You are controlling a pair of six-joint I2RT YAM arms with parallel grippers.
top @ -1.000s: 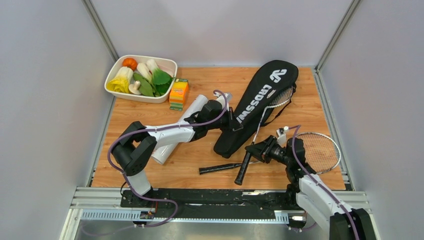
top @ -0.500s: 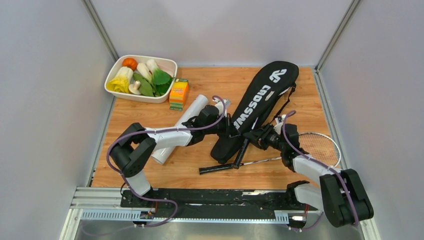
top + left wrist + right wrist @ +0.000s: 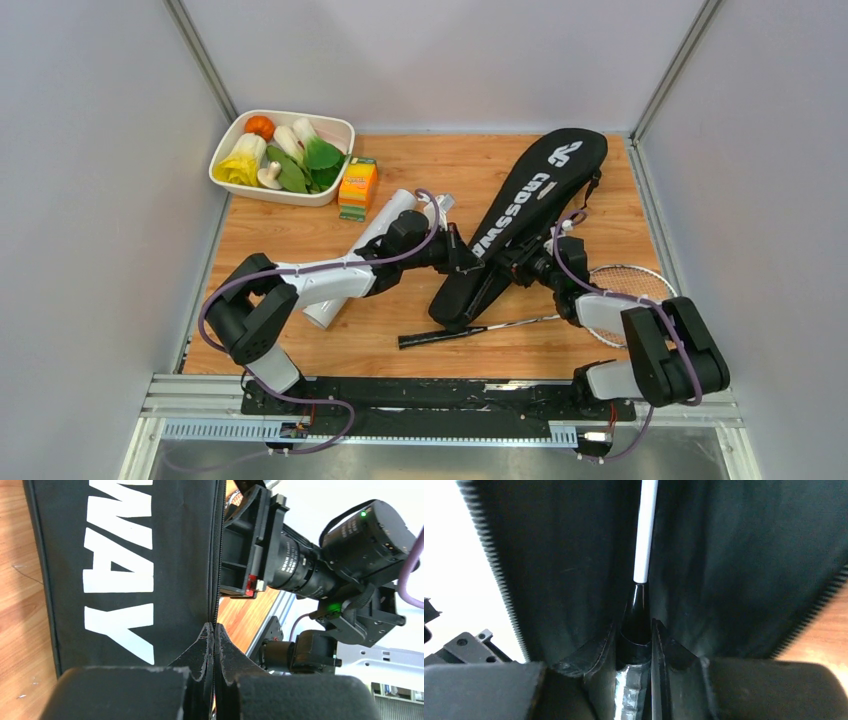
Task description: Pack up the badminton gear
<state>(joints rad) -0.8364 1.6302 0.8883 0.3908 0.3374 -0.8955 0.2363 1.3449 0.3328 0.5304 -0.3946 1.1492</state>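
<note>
The black CROSSWAY bag (image 3: 540, 185) lies slanted at the middle right, its zip open along the right side. My left gripper (image 3: 465, 262) is shut on the bag's zip edge (image 3: 213, 630) and holds that side. My right gripper (image 3: 522, 268) reaches into the opening, shut on the black handle of one racket (image 3: 636, 615). Its white shaft (image 3: 646, 530) runs deeper into the bag and its head is hidden inside. The second racket (image 3: 440, 338) lies on the table, its head by my right arm. The long white tube (image 3: 385, 215) lies under my left arm. A small white piece, part of my left wrist, sits by the tube's end.
A white dish of toy vegetables (image 3: 225, 175) stands at the back left, with a small orange-and-green box (image 3: 358, 187) next to it. Grey walls close in both sides and the back. A metal rail (image 3: 400, 395) runs along the near edge.
My right gripper has moved toward the back with its racket, sliding the head and shaft into the bag. My left gripper has kept hold of the zip edge. The bag has shifted slightly toward the front.
</note>
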